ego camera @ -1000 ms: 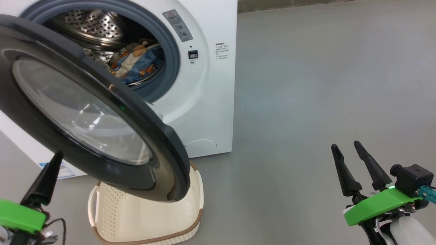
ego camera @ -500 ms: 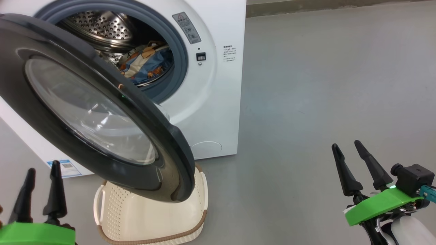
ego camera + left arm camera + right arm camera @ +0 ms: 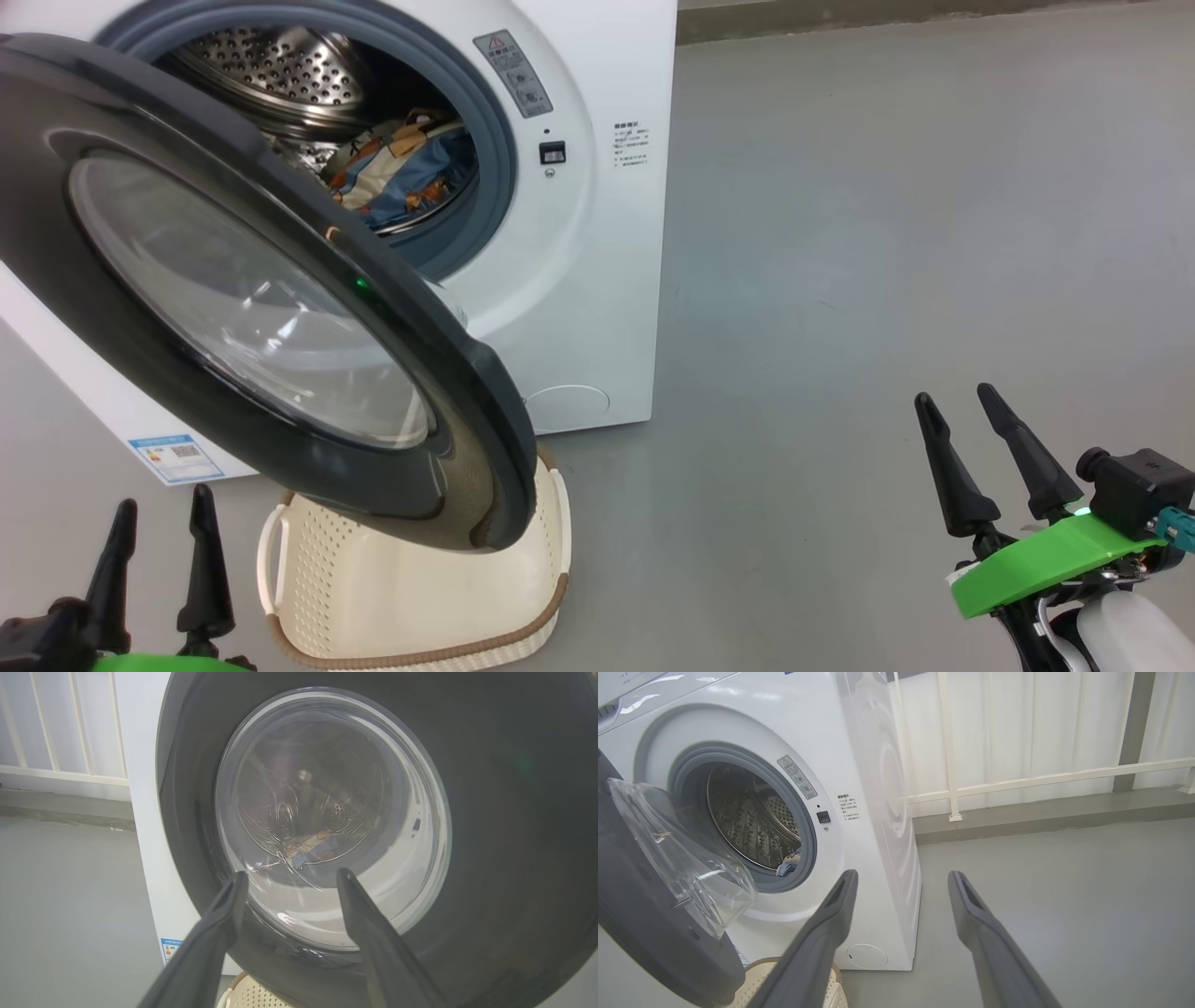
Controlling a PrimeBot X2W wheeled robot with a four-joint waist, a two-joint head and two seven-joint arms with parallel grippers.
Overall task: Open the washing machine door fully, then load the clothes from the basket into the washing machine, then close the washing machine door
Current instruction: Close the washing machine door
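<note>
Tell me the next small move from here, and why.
Probably ease the left gripper forward onto the outer face of the washing machine door to begin pushing it shut. The clothes already lie in the drum, the visible part of the basket looks empty, and the door hangs ajar, with that open gripper pointing at it.

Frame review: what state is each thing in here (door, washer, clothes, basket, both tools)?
door, open, swung out above the basket
washer, loaded, its drum exposed
clothes, bundled inside the drum
basket, on the floor under the door, its visible part empty
left tool, open, holding nothing, facing the door glass
right tool, open, holding nothing
</note>
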